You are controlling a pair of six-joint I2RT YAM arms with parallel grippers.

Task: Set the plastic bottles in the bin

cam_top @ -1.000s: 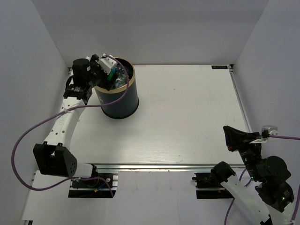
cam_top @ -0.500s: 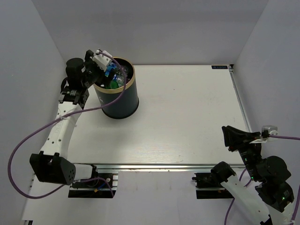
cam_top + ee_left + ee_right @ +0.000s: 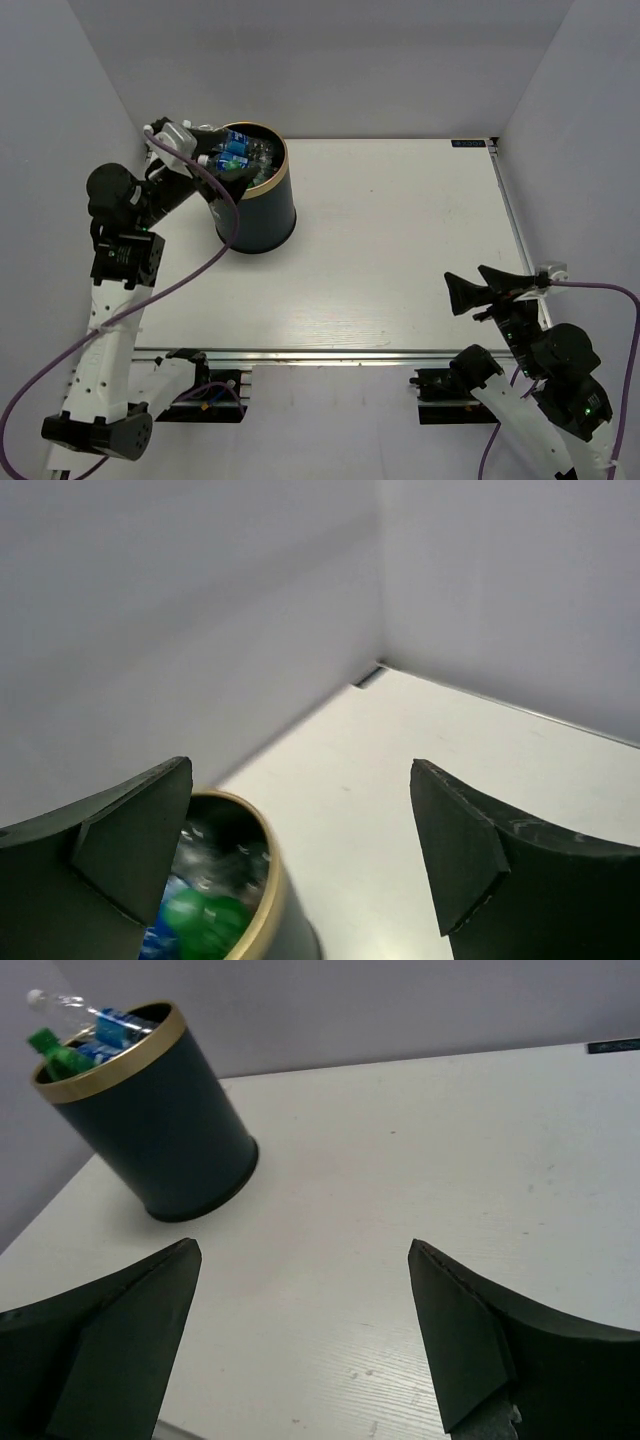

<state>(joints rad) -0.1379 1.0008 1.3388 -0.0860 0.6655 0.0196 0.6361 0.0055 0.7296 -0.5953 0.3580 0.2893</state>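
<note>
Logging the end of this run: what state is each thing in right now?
bin: upright on the table, holding bottles.
plastic bottles: those in view lie inside the bin, piled up to its rim.
left gripper: open, empty, by the bin's rim.
right gripper: open, empty, above the table, far from the bin.

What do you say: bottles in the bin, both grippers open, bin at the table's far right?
Wrong side: the top view shows the bin at the far left of the table. Bottles are inside; left gripper and right gripper are open.
</note>
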